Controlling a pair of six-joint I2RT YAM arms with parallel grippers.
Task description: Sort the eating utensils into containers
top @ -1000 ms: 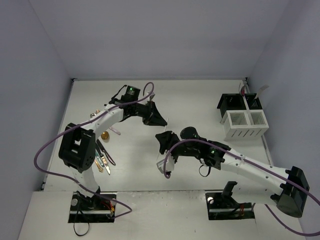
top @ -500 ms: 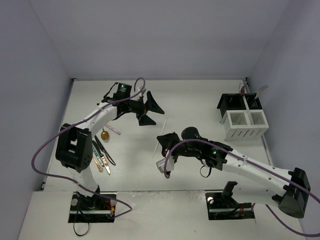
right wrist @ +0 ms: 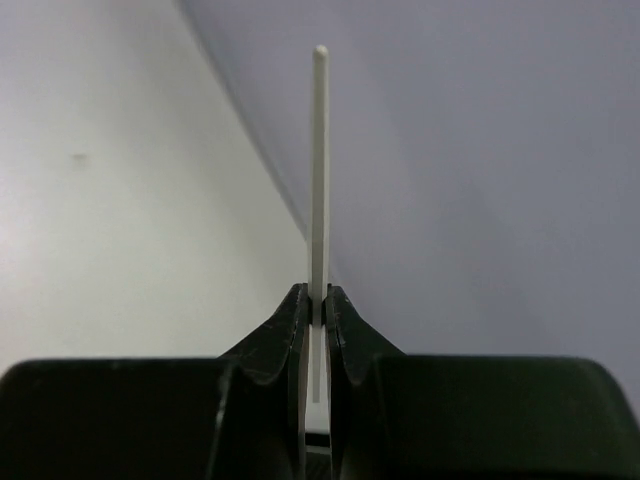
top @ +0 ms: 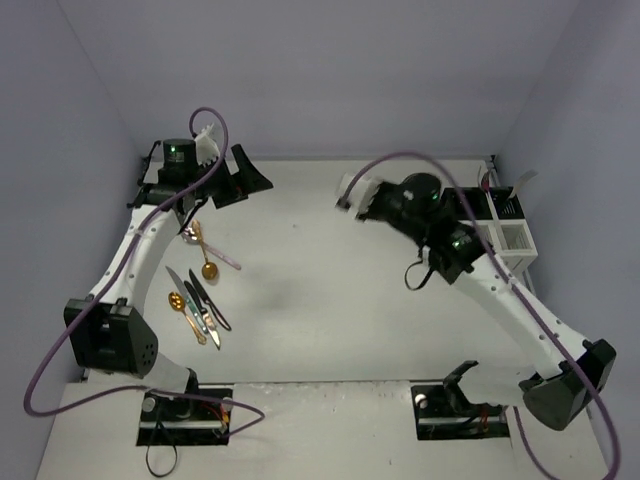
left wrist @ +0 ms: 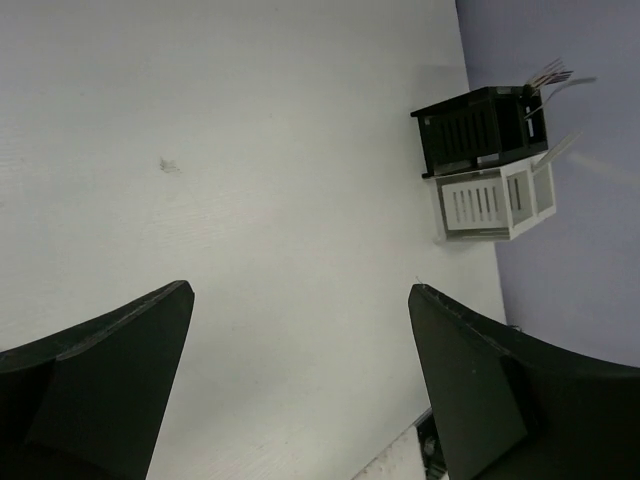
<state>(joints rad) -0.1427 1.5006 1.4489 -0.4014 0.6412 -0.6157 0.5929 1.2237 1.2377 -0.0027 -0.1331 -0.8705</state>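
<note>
White tabletop (top: 300,320), walled in pale lilac, which we list left to right. Item one: the unsorted eating utensils (top: 200,300), gold spoons, dark-handled knives and a pink-handled piece, lying in a loose group near the left edge. Item two: left gripper (top: 243,178), drawn back to the far-left corner beyond that group, jaws spread wide and empty; a second ago it sat at mid-table with jaws together. Item three: right gripper (top: 352,195), jaws pinching a thin pale stick (right wrist: 318,170) that stands straight out between them; it has left mid-table, where it took the stick from the left gripper a second ago, and swung up toward the far right. Item four: containers (top: 495,240), a black bin (left wrist: 478,140) joined to a white slotted bin (left wrist: 490,200), by the right wall, already holding a few pieces. We judge the stick has changed hands and needs only carrying over a bin and release
</note>
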